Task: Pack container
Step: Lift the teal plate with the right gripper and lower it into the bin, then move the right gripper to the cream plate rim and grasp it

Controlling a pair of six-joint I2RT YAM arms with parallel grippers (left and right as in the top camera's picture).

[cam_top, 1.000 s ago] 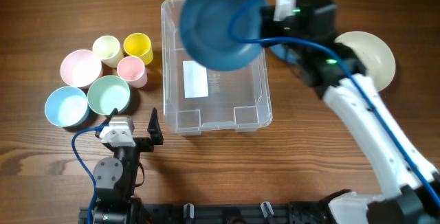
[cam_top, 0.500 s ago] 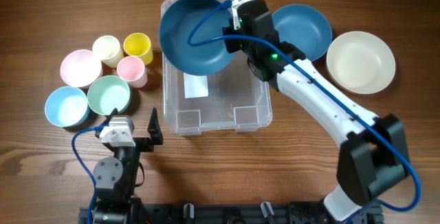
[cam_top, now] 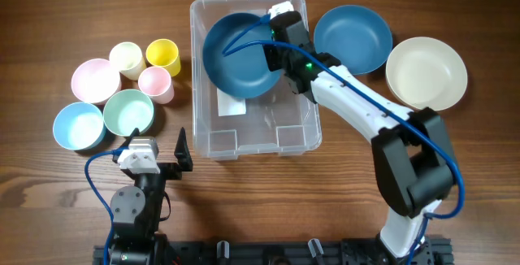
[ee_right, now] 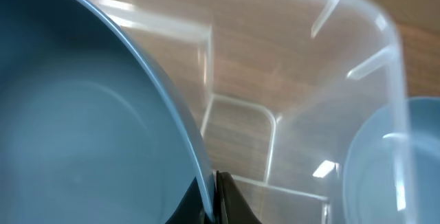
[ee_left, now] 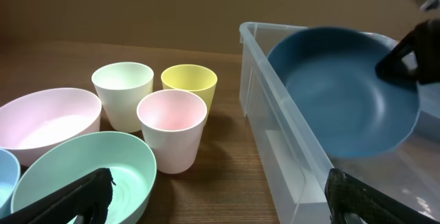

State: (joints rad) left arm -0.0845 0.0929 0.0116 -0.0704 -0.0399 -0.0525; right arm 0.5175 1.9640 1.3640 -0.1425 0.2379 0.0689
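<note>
Container (cam_top: 244, 139) location? (QA)

Middle of the worktop, toward the far edge. Clear bin, white label (cam_top: 231, 101) on its floor. (me)

Step in hand? (QA)

I'm lowering the dark blue bowl (cam_top: 240, 54) into it. My right gripper (cam_top: 279, 31) is clamped on the bowl's rim. The bowl is tilted, inside the walls at the far end; can't tell if it touches the floor yet. To do it well I'd level it, keep it off the far-left wall, and seat it flat before letting go. Released tilted, it could rock or nudge the bin. (me)

Left side? (QA)

Left gripper (cam_top: 154, 149) sits near the worktop's near-left corner, jaws wide apart, holding nothing, just beside the mint bowl (cam_top: 128, 112). (me)

Change vs earlier? (QA)

Half a second back the bowl overlapped the container's far-left corner rim. A second back it was up high, over the container's far part. Now it's lower and within the walls. Left arm, cups (cam_top: 162, 54) and cream bowl (cam_top: 426, 72) unchanged. (me)
</note>
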